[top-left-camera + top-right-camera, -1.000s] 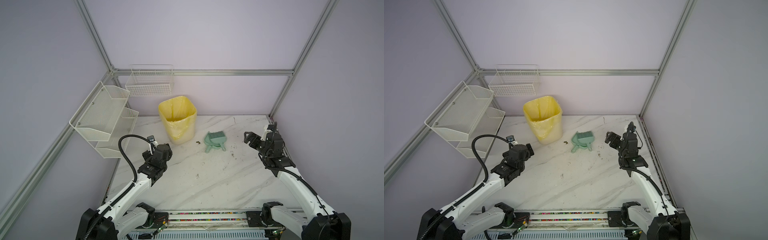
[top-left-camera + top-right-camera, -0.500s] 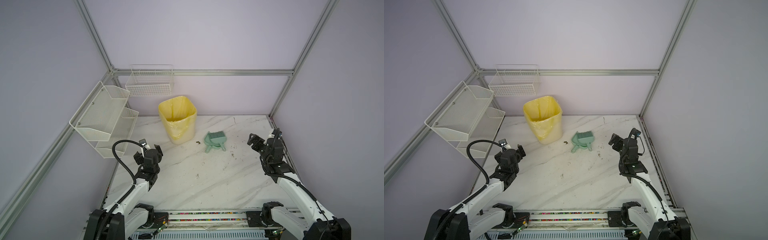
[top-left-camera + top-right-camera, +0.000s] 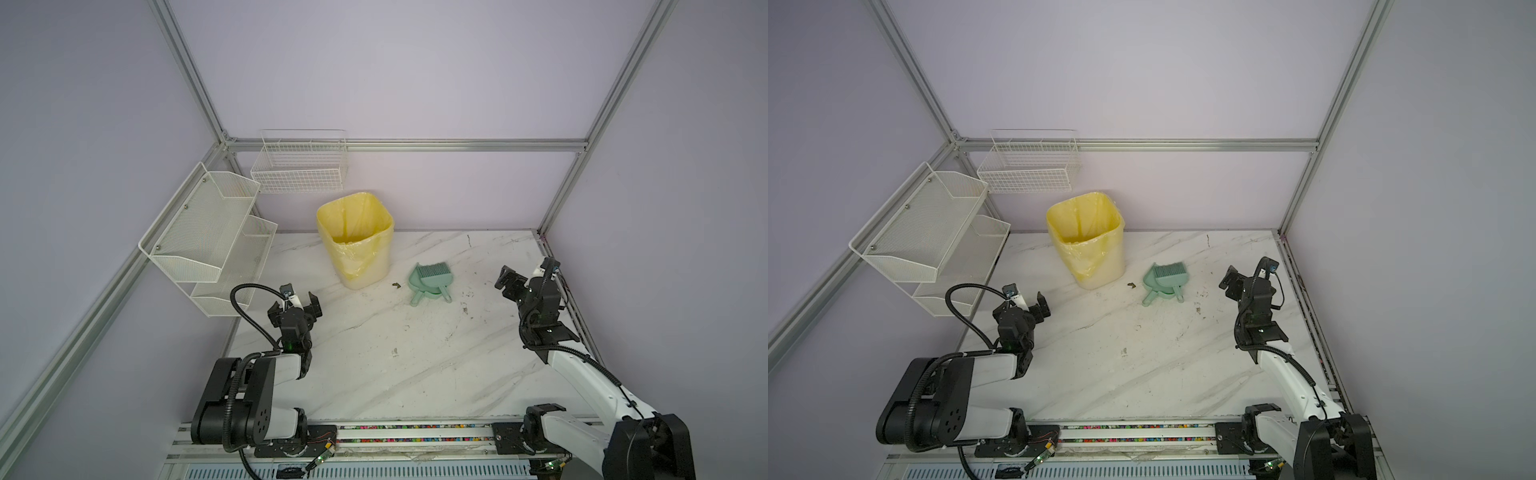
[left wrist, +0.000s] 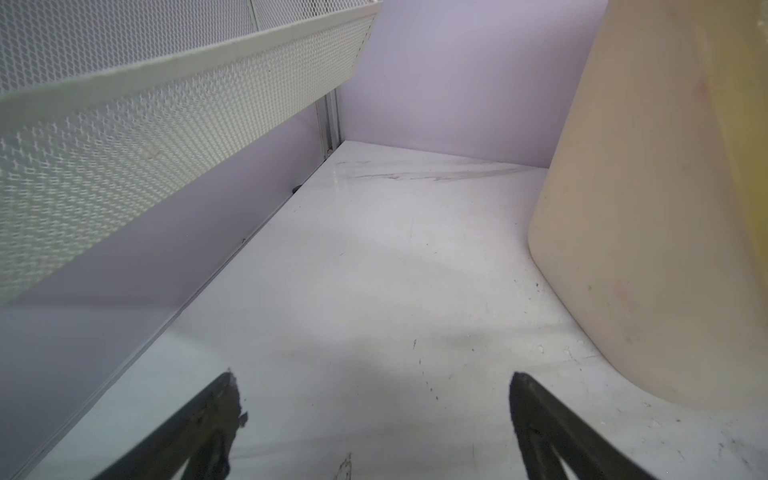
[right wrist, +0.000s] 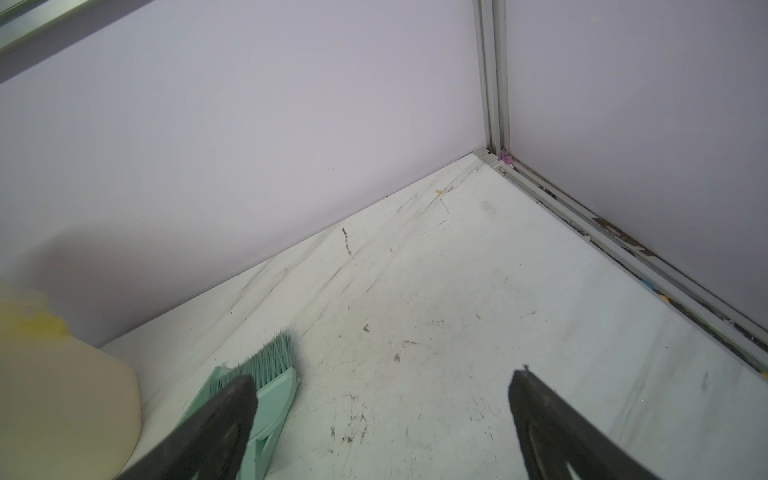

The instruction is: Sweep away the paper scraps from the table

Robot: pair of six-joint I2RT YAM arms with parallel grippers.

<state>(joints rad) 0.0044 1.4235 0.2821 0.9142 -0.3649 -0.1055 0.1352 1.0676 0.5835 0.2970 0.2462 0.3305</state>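
The white marble table (image 3: 395,365) (image 3: 1142,374) carries only dark specks and scuffs in both top views. A tiny lilac wad (image 5: 505,157), seemingly one of the paper scraps, sits wedged in the far right corner. A green dustpan (image 3: 430,286) (image 3: 1165,286) with a green brush (image 5: 270,361) nested in it lies right of the bin. My left gripper (image 3: 297,301) (image 4: 372,376) is open above the table's left side, beside the bin, and holds nothing. My right gripper (image 3: 508,282) (image 5: 380,376) is open and empty, to the right of the dustpan.
A cream bin with a yellow bag (image 3: 355,241) (image 4: 644,208) stands at the back centre. White mesh racks (image 3: 208,232) hang on the left wall and a wire basket (image 3: 299,166) on the back wall. An aluminium rail (image 3: 569,299) edges the right side.
My left arm has drawn back and swung left, its gripper now near the racks and pointing toward the back. My right arm has drawn back a little. Both grippers stayed open.
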